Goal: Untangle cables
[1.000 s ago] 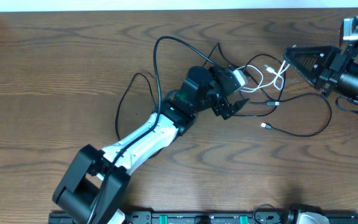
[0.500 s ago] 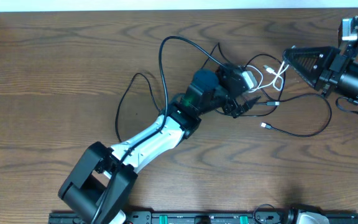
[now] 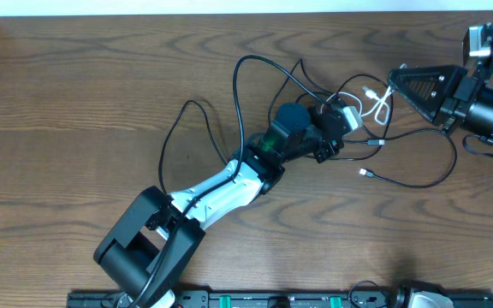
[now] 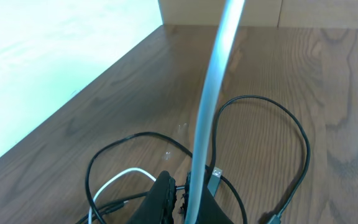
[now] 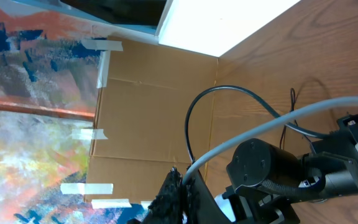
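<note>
Left claw (image 4: 182, 191) is clamping tight on the white cable (image 4: 210, 106). Its wrist view is showing this, while overhead the gripper body is hiding it. Right claw (image 3: 391, 79) is pinching the same cable, which is running diagonally between them above looping black cables (image 3: 418, 181) on the table (image 3: 75, 103).

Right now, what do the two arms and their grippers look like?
Left arm: white link between black joints, a black cable along it, green light at the wrist, black left gripper. Right arm: black with a white link, green light, grey camera on top, with a black triangular right gripper.
</note>
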